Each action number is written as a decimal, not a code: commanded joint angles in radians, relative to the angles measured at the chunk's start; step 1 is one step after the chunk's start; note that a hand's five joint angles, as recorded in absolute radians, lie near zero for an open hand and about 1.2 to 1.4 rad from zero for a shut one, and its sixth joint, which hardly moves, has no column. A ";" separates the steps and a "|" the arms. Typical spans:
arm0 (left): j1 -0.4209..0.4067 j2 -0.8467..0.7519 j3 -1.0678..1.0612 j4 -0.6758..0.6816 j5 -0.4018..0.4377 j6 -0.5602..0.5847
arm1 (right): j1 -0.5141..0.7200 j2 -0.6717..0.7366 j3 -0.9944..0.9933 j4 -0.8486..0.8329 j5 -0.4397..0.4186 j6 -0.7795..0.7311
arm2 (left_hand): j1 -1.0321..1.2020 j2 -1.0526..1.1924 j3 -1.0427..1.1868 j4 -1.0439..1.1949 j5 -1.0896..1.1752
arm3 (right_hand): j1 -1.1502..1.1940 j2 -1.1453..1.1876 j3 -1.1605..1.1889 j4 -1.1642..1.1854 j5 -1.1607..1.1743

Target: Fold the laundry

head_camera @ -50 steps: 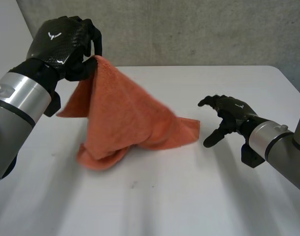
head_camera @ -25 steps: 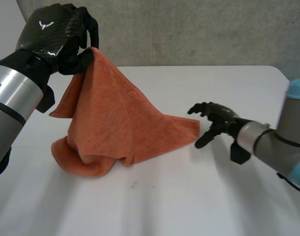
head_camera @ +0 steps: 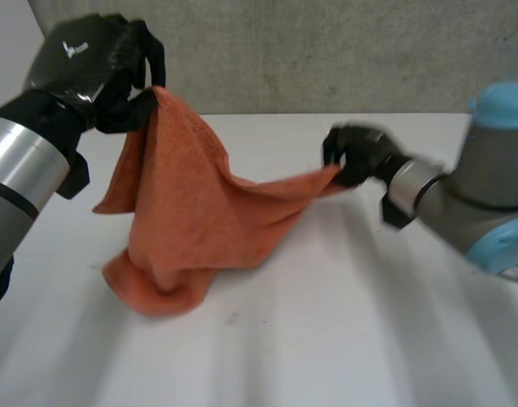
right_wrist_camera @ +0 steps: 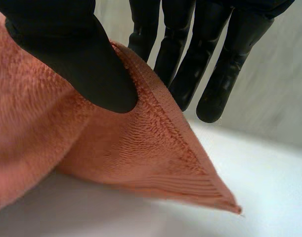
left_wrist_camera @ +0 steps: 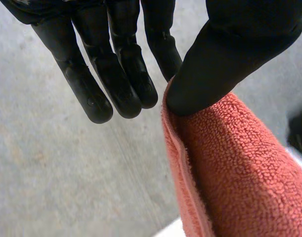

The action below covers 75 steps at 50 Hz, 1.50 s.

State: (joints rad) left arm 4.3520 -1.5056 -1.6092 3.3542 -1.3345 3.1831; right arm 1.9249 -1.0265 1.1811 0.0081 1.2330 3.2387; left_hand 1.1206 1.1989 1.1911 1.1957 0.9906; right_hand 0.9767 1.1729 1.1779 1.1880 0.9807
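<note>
Right hand [head_camera: 353, 157] moved in; towel [head_camera: 191, 212] corner pinched under thumb, another by left hand [head_camera: 89, 72]. Shallow pinch perhaps lost if tugged.

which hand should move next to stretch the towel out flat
Right, likely. The right hand pinches a low corner of the orange towel; the left hand holds its corner high, so it has less left to do.

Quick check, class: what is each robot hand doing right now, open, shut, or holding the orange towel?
Left hand: shut on the orange towel, pinching a raised corner.
Right hand: shut on the towel, pinching near another corner.
</note>
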 commanded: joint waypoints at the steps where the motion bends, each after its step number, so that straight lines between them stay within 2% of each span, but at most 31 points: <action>1: 0.029 -0.143 -0.044 -0.042 0.001 0.076 | -0.099 -0.299 0.054 0.128 -0.004 -0.305 | 0.276 0.197 0.205 0.201 0.231 | 0.420 0.223 0.218 0.208 0.241; 9: 0.029 -0.287 -0.092 -0.140 -0.006 0.245 | -0.099 -0.351 0.146 0.511 0.013 -0.730 | 0.276 0.197 0.205 0.201 0.231 | 0.420 0.223 0.218 0.208 0.241; 13: 0.026 -0.346 -0.095 -0.174 -0.006 0.287 | -0.089 -0.322 0.198 0.579 0.035 -0.842 | 0.276 0.197 0.205 0.201 0.231 | 0.420 0.223 0.218 0.208 0.241; 16: 0.023 -0.401 -0.080 -0.167 -0.003 0.291 | -0.073 -0.264 0.196 0.570 0.063 -0.850 | 0.276 0.197 0.205 0.201 0.231 | 0.420 0.223 0.218 0.208 0.241; 20: 0.012 -0.485 -0.003 -0.119 -0.006 0.293 | -0.041 -0.135 0.132 0.517 0.108 -0.849 | 0.276 0.197 0.205 0.201 0.231 | 0.420 0.223 0.218 0.208 0.241; 26: 0.000 -0.573 0.234 0.037 -0.014 0.288 | -0.015 -0.004 -0.118 0.331 0.181 -0.810 | 0.276 0.197 0.205 0.201 0.231 | 0.420 0.223 0.218 0.208 0.241; 29: -0.005 -0.576 0.356 0.102 -0.041 0.288 | -0.012 0.023 -0.301 0.204 0.236 -0.768 | 0.276 0.197 0.205 0.201 0.231 | 0.420 0.223 0.218 0.208 0.241; 30: -0.005 -0.570 0.426 0.146 -0.073 0.290 | -0.011 0.025 -0.339 0.169 0.250 -0.754 | 0.276 0.197 0.205 0.201 0.231 | 0.420 0.223 0.218 0.208 0.241; 35: -0.005 -0.503 0.538 0.292 -0.164 0.287 | -0.004 -0.015 -0.443 -0.068 0.275 -0.663 | 0.276 0.197 0.205 0.201 0.231 | 0.420 0.223 0.218 0.208 0.241; 37: -0.003 -0.428 0.532 0.413 -0.184 0.288 | 0.005 -0.108 -0.410 -0.164 0.275 -0.620 | 0.276 0.197 0.205 0.201 0.231 | 0.420 0.223 0.218 0.208 0.241; 39: -0.003 -0.400 0.511 0.451 -0.184 0.288 | 0.005 -0.168 -0.359 -0.204 0.273 -0.596 | 0.276 0.197 0.205 0.201 0.231 | 0.420 0.223 0.218 0.208 0.241; 41: 0.004 -0.368 0.444 0.464 -0.181 0.288 | 0.000 -0.237 -0.261 -0.221 0.254 -0.577 | 0.276 0.197 0.205 0.201 0.231 | 0.420 0.223 0.218 0.208 0.241; 47: 0.011 -0.308 0.240 0.452 -0.177 0.296 | -0.003 -0.291 -0.034 -0.218 0.195 -0.577 | 0.276 0.197 0.205 0.201 0.231 | 0.420 0.223 0.218 0.208 0.241; 52: 0.012 -0.286 0.025 0.432 -0.175 0.297 | -0.011 -0.290 0.188 -0.168 0.175 -0.586 | 0.276 0.197 0.205 0.201 0.231 | 0.420 0.223 0.218 0.208 0.241; 58: 0.008 -0.323 -0.202 0.429 -0.172 0.297 | -0.007 -0.239 0.357 -0.146 0.168 -0.588 | 0.276 0.197 0.205 0.201 0.231 | 0.420 0.223 0.218 0.208 0.241; 65: 0.001 -0.475 -0.255 0.341 -0.173 0.331 | -0.006 -0.021 0.388 -0.114 0.172 -0.593 | 0.276 0.197 0.205 0.201 0.231 | 0.420 0.223 0.218 0.208 0.241; 71: 0.009 -0.476 -0.262 0.231 -0.172 0.348 | -0.007 -0.024 0.394 -0.079 0.168 -0.596 | 0.276 0.197 0.205 0.201 0.231 | 0.420 0.223 0.218 0.208 0.241; 75: 0.006 -0.472 -0.262 0.195 -0.170 0.348 | -0.012 -0.067 0.407 -0.080 0.165 -0.588 | 0.109 0.030 0.038 0.034 0.064 | 0.420 0.223 0.218 0.208 0.241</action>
State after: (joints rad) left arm 4.3586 -1.9878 -1.8760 3.6144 -1.5065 3.5271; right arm 1.9178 -1.0454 1.5801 -0.0797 1.4027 2.6439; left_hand 1.1204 1.1955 1.1898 1.1933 0.9906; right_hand 0.9767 1.1730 1.1838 1.1915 0.9904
